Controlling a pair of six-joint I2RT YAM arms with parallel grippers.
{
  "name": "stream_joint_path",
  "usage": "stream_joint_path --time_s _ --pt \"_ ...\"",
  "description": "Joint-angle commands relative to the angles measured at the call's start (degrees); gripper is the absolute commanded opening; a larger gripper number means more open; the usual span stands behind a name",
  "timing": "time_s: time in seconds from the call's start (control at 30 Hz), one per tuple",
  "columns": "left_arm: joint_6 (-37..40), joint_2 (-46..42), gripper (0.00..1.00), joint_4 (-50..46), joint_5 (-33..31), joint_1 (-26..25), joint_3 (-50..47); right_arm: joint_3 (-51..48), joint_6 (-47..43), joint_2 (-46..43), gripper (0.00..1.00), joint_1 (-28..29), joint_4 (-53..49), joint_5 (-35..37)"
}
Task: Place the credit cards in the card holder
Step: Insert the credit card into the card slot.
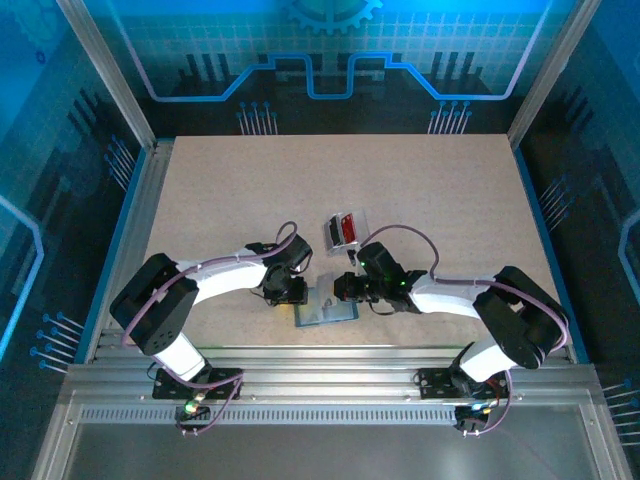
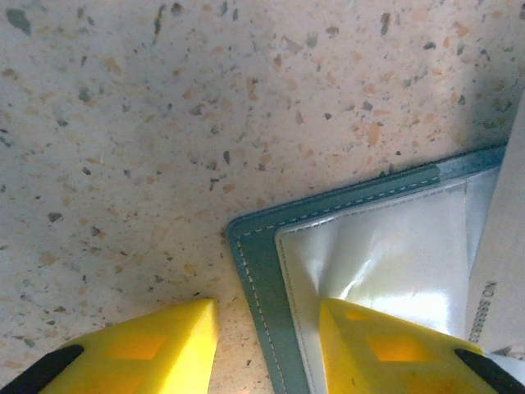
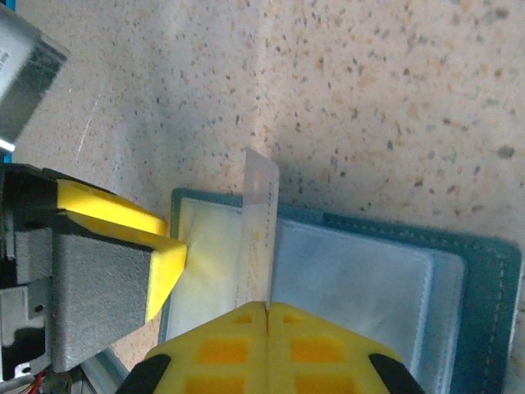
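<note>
The card holder (image 1: 326,313) lies open and flat near the table's front edge, slate blue with pale pockets (image 3: 353,279). My right gripper (image 3: 267,305) is shut on a silver-grey credit card (image 3: 258,234), held on edge over the holder's middle. My left gripper (image 2: 267,328) is open and straddles the holder's corner (image 2: 256,246). One yellow finger (image 2: 156,345) rests on the table and the other (image 2: 385,345) on the pale pocket. The held card's printed edge (image 2: 499,279) shows at the right of the left wrist view. More credit cards (image 1: 343,230), one bright red, lie further back.
A speckled beige tabletop (image 1: 420,190) stretches behind the arms. Metal rails (image 1: 320,365) run along the near edge, just in front of the holder. Both arms meet at the holder, left arm (image 1: 225,275) and right arm (image 1: 450,295).
</note>
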Motion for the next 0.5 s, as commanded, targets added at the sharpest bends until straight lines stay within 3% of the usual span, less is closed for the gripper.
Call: stream_joint_path --time_s 0.0,0.47 --pt "-0.7 2.4 0.39 0.1 -0.7 -0.4 -3.2 -1.7 2.6 -0.8 0.0 1.8 -0.9 1.1" --pt "-0.8 2.9 0.39 1.7 -0.2 -0.4 -4.0 -2.4 2.8 -2.1 0.0 4.3 -4.3 2.3"
